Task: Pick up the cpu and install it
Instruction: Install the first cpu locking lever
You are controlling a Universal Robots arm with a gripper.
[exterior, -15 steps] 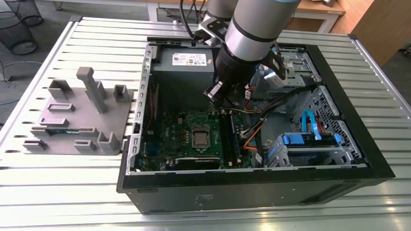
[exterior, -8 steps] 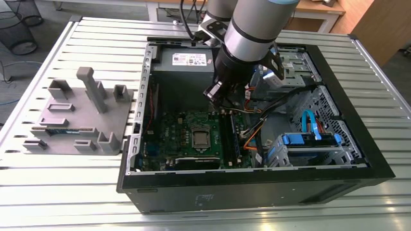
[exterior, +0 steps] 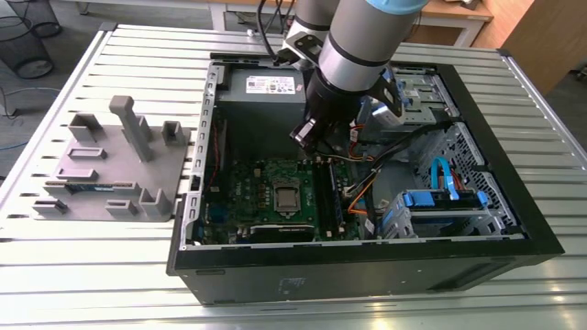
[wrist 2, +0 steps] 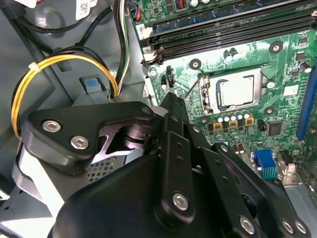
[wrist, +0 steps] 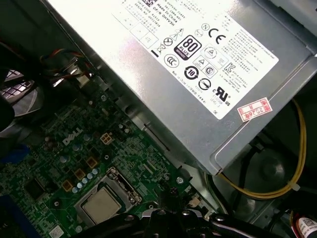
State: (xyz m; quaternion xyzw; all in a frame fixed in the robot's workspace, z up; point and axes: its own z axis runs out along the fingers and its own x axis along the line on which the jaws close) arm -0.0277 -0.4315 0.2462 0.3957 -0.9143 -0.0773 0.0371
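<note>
The cpu (exterior: 287,197), a small silver square, lies flat in the socket in the middle of the green motherboard (exterior: 247,199) inside the open computer case (exterior: 367,254). Both wrist views show the cpu (wrist 2: 237,93) (wrist: 101,205) seated inside the socket's metal frame. My black gripper (exterior: 309,139) hangs over the board's far edge, just in front of the power supply and apart from the cpu. In the second wrist view the gripper (wrist 2: 172,99) is seen from behind its linkage, with its tip short of the socket.
The grey power supply box (exterior: 266,86) fills the case's far end. Bundled yellow and black cables (wrist 2: 69,64) run beside the gripper. A drive cage with blue cables (exterior: 440,199) stands at the exterior view's right. A grey parts fixture (exterior: 110,172) sits on the slatted table at the left.
</note>
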